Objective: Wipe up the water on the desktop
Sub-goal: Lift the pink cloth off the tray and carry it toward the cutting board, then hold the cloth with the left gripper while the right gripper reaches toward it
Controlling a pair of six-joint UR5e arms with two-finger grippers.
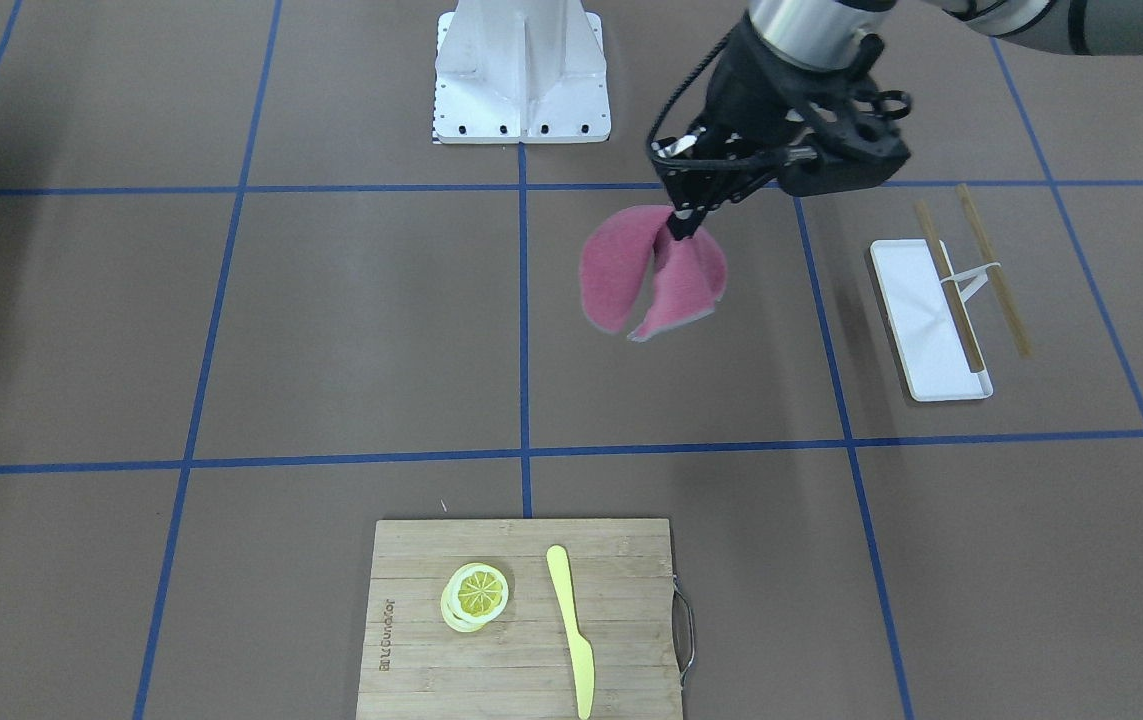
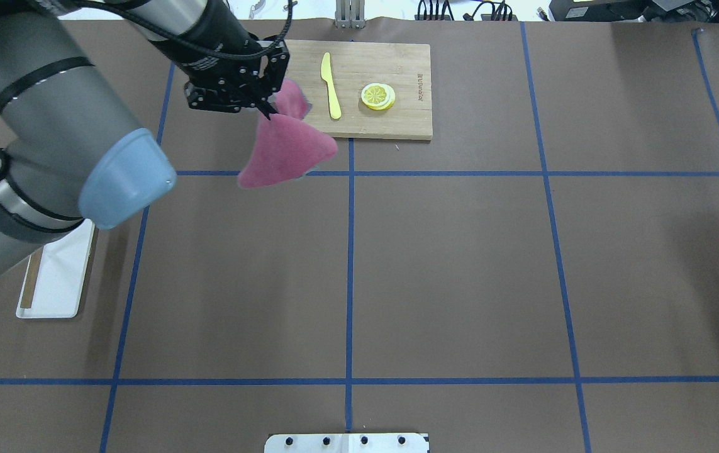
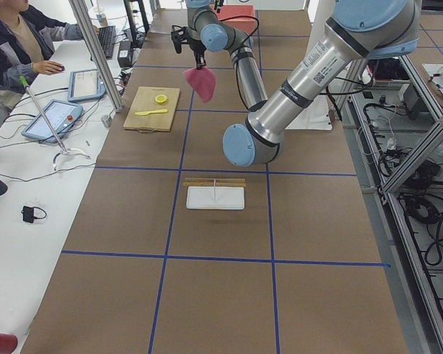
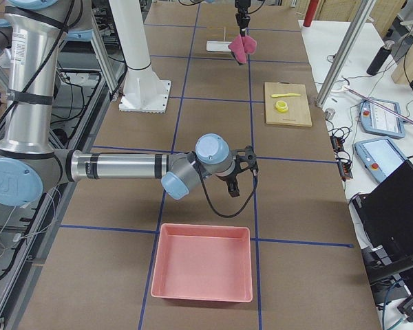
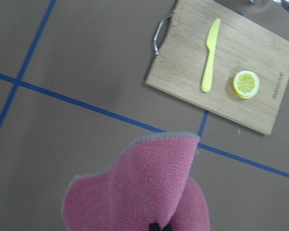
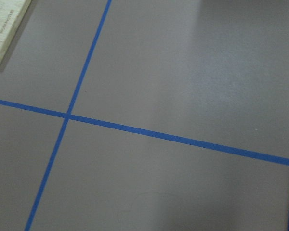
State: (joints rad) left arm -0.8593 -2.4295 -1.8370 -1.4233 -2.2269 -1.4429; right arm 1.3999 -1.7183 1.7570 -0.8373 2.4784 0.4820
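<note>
Stretching flat beneath the left gripper (image 1: 683, 222), the desktop (image 1: 351, 330) is matte brown and cut into big rectangles by thin blue tape lines (its surface looks dull and even). This gripper is pinched on a pink cloth (image 1: 631, 270), which hangs in folds above the desktop. Beyond the gripper, away from the robot's base, lies a bamboo cutting board (image 1: 621, 560) with a yellow knife (image 1: 569, 630) and a lemon slice (image 1: 477, 594). For the right gripper (image 4: 234, 187), I cannot tell whether it is closed.

White side bench (image 3: 7, 243) beside aluminium posts (image 3: 96, 51) (tablets (image 3: 52, 119), a keyboard (image 3: 107, 40), a seated operator (image 3: 15, 44))
</note>
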